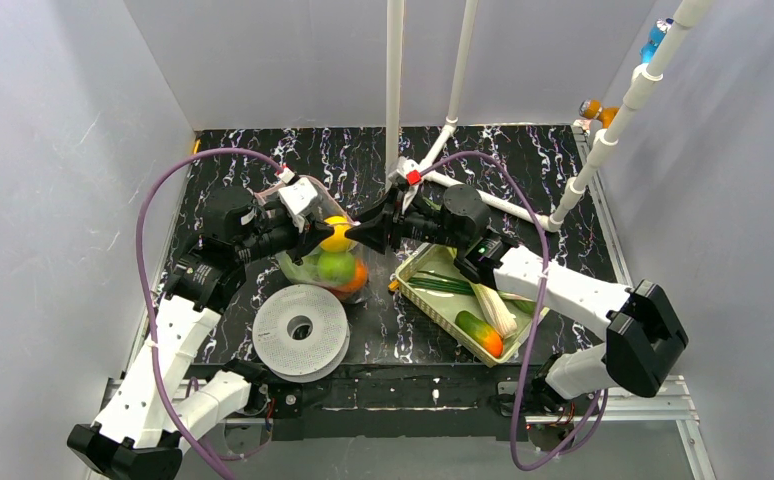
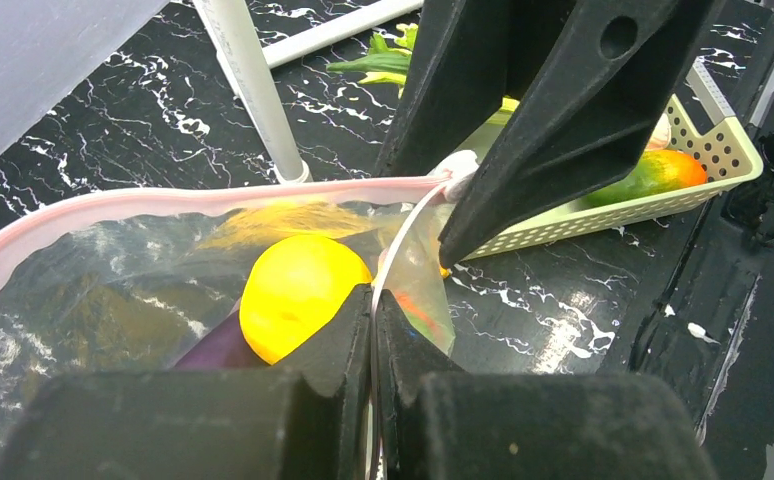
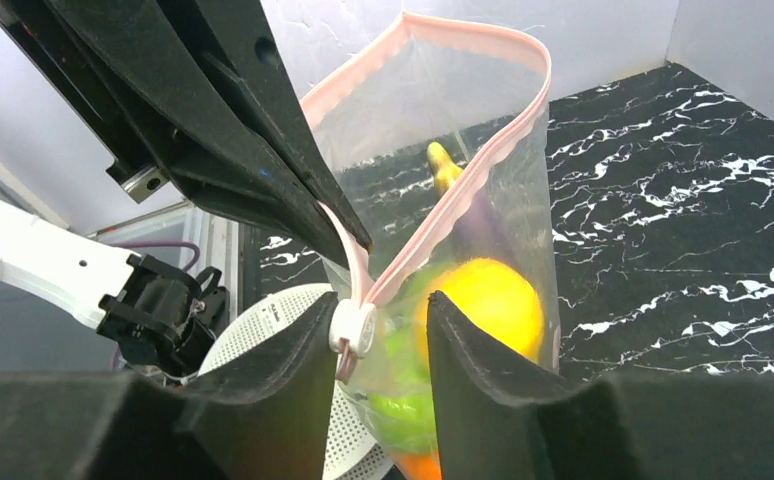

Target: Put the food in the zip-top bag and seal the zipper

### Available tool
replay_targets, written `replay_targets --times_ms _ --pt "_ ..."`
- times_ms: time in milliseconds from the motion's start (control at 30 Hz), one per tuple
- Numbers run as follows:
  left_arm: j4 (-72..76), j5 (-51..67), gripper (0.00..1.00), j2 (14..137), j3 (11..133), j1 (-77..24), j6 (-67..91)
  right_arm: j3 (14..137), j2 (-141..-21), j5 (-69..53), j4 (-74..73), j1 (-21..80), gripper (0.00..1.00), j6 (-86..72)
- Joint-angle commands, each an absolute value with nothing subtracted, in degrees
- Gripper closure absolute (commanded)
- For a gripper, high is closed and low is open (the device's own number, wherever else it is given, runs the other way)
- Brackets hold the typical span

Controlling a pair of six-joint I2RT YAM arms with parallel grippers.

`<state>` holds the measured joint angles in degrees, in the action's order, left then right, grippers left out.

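Nearest the arm bases, the white spool [image 1: 300,332] sits just beside the bag, close enough to snag it if it swings. To the right, the pale green tray [image 2: 613,212] still carries leeks [image 1: 443,285] and a cucumber [image 1: 480,333]; sealing now would shut them out.

Mid-table [image 3: 663,200], the zip-top bag [image 3: 433,120] is held upright with its mouth gaping. It holds a yellow pear [image 3: 488,305], green apple [image 3: 403,415], orange [image 3: 421,467] and purple eggplant [image 3: 475,225]. The left gripper [image 2: 374,300] is clamped tight on the bag's edge at the pink zipper [image 3: 483,35]. The load hangs from that pinch on thin, slick film, so a tug could pull the strip free and spill the fruit.

The right gripper [image 3: 383,305] straddles the white slider [image 3: 353,328], jaws partly apart. The slider touches one finger and a gap shows at the other. Pulling before it closes would likely skid off the slider. Closing off-centre could trap loose film and jam the track.
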<state>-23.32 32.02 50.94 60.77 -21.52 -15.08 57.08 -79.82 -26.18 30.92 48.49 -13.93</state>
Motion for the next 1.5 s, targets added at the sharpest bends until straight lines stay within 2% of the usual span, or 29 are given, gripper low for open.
replay_targets --times_ms 0,67,200,533,633,867,900,933,967,1067,1233,1300,1467 --pt "-22.6 32.0 1.00 50.0 61.3 -21.5 -14.1 57.1 -80.8 -27.5 36.4 48.2 0.66 -16.0" --pt "-22.6 32.0 1.00 49.8 61.5 -21.5 -13.9 56.6 -80.8 -27.6 36.5 48.1 0.63 -16.5" --pt "-22.7 31.5 1.00 49.7 61.8 -21.5 -13.7 55.5 -80.2 -26.9 35.8 48.1 0.42 -16.6" --pt "-22.9 31.5 1.00 50.2 62.8 -21.5 -13.6 55.4 -80.3 -26.8 34.3 48.0 0.43 -16.7" --pt "-23.1 31.6 1.00 50.3 62.9 -21.5 -13.4 55.8 -80.5 -27.0 33.9 47.9 0.52 -16.9" --pt "-23.6 31.6 1.00 49.9 63.2 -21.6 -13.1 56.4 -80.7 -26.8 32.5 47.3 0.94 -17.3" --pt "-23.9 31.9 1.00 49.9 63.5 -21.6 -12.9 56.4 -80.6 -26.9 32.7 47.0 0.99 -17.5" --pt "-24.1 32.3 1.00 49.9 63.7 -21.6 -12.5 56.4 -80.6 -27.0 32.8 46.9 0.99 -17.8" --pt "-24.5 32.9 0.98 50.0 64.2 -21.5 -12.1 56.5 -80.8 -27.3 32.9 46.7 0.99 -18.0" --pt "-25.2 35.7 0.67 51.0 66.4 -21.5 -10.4 57.7 -81.6 -29.2 32.4 45.9 0.99 -19.0" --pt "-24.5 41.6 0.36 54.6 71.2 -21.7 -9.4 60.5 -83.2 -35.0 30.7 44.9 0.99 -20.2" --pt "-23.7 42.4 0.30 56.3 72.6 -22.0 -10.2 60.6 -83.0 -35.8 30.6 44.8 0.99 -20.4" --pt "-22.0 45.5 0.29 61.6 74.4 -22.4 -12.5 59.8 -82.2 -36.2 31.7 44.8 0.99 -20.8"
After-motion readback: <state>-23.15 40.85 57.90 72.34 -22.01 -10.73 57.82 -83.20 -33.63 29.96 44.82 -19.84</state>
